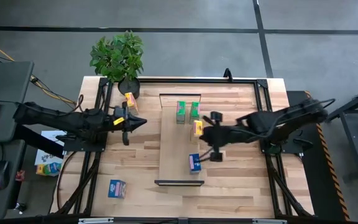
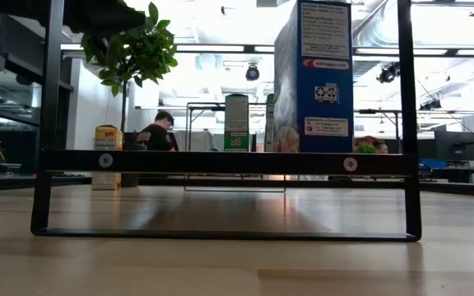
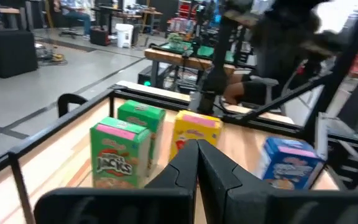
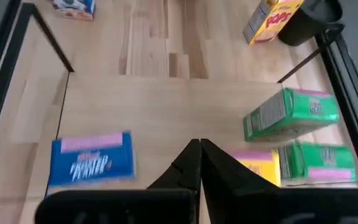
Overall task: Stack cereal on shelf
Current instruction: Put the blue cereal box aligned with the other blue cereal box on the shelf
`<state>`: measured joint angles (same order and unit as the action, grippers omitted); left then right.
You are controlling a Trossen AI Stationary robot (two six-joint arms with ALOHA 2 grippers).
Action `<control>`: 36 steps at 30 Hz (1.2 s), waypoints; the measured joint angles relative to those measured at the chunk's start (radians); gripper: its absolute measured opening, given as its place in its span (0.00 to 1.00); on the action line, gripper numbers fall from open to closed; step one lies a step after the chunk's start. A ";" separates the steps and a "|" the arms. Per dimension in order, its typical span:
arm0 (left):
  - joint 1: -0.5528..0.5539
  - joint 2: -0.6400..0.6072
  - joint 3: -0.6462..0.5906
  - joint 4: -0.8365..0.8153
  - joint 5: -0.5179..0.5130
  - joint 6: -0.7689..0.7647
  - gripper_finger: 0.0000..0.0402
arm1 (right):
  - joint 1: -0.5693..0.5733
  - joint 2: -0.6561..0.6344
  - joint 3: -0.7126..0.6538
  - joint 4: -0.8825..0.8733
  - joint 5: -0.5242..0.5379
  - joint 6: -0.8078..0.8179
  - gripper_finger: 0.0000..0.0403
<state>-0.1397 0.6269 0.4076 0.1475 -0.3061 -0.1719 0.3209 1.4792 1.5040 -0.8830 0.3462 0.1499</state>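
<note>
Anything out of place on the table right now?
Yes: two boxes are off the shelf. A yellow box stands by the plant pot, and a blue box sits near the table's front left corner. Nothing looks spilled or damaged.

You have two green boxes (image 1: 187,111), one yellow box (image 1: 197,128) and one blue box (image 1: 194,163) upright on the shelf (image 1: 173,149). Another yellow box (image 1: 130,101) stands near the tabletop's far-left corner; another blue box (image 1: 117,188) sits near its front-left corner.

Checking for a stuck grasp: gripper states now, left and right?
Left gripper: shut, holding nothing, beside the shelf.
Right gripper: shut, holding nothing, over the shelf by the yellow cereal box.
</note>
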 joint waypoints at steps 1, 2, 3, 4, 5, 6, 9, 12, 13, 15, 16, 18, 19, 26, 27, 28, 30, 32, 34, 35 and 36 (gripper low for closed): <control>-0.013 -0.013 0.000 -0.010 0.000 0.000 0.00 | 0.005 -0.041 -0.056 0.036 0.008 0.000 0.00; -0.025 -0.023 0.000 -0.019 -0.001 -0.002 0.00 | 0.014 -0.088 -0.123 0.085 0.020 0.000 0.00; -0.039 -0.030 -0.001 -0.022 -0.006 -0.002 0.00 | 0.020 -0.137 -0.195 0.135 0.023 0.000 0.00; -0.053 -0.032 -0.002 -0.021 -0.018 -0.001 0.00 | 0.024 -0.189 -0.273 0.187 0.033 0.002 0.00; -0.066 -0.032 -0.002 -0.021 -0.032 -0.001 0.00 | 0.026 -0.240 -0.351 0.241 0.042 0.004 0.00; -0.077 -0.032 -0.002 -0.021 -0.051 -0.001 0.00 | 0.027 -0.294 -0.428 0.300 0.047 0.007 0.00; -0.096 -0.031 -0.002 -0.018 -0.117 0.015 0.00 | 0.023 -0.446 -0.647 0.519 0.072 -0.034 0.00; -0.099 -0.030 -0.003 -0.018 -0.154 0.011 0.00 | 0.008 -0.570 -0.838 0.798 0.082 -0.136 0.00; -0.099 -0.030 -0.003 -0.017 -0.156 -0.002 0.00 | 0.002 -0.603 -0.896 0.915 0.081 -0.179 0.00; -0.099 -0.030 -0.003 -0.017 -0.151 -0.016 0.00 | -0.010 -0.653 -0.998 1.141 0.065 -0.267 0.00; -0.099 -0.030 -0.003 -0.017 -0.151 -0.018 0.00 | -0.016 -0.667 -1.045 1.258 0.064 -0.302 0.00; -0.099 -0.028 -0.003 -0.016 -0.151 -0.026 0.00 | -0.029 -0.679 -1.122 1.463 0.063 -0.343 0.00; -0.099 -0.024 -0.003 -0.015 -0.151 -0.032 0.00 | -0.035 -0.680 -1.152 1.548 0.063 -0.353 0.00; -0.099 0.009 -0.003 -0.017 -0.149 -0.036 0.00 | -0.065 -0.678 -1.211 1.696 0.061 -0.377 0.00; -0.099 0.013 -0.003 -0.015 -0.149 -0.036 0.00 | -0.069 -0.676 -1.211 1.700 0.061 -0.376 0.00; -0.099 0.014 -0.003 -0.015 -0.149 -0.036 0.00 | -0.073 -0.675 -1.211 1.696 0.061 -0.373 0.00; -0.099 0.014 -0.003 -0.014 -0.149 -0.035 0.00 | -0.077 -0.675 -1.211 1.696 0.061 -0.367 0.00; -0.099 0.014 -0.003 -0.014 -0.149 -0.035 0.00 | -0.079 -0.675 -1.211 1.695 0.061 -0.366 0.00; -0.099 0.014 -0.003 -0.014 -0.149 -0.035 0.00 | -0.079 -0.675 -1.211 1.696 0.061 -0.365 0.00; -0.099 0.014 -0.003 -0.014 -0.149 -0.035 0.00 | -0.079 -0.675 -1.211 1.695 0.061 -0.365 0.00; -0.099 0.014 -0.003 -0.014 -0.149 -0.035 0.00 | -0.079 -0.675 -1.211 1.692 0.061 -0.361 0.00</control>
<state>-0.2385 0.6407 0.4046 0.1332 -0.4553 -0.2073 0.2417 0.8043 0.2928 0.8090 0.4067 -0.2114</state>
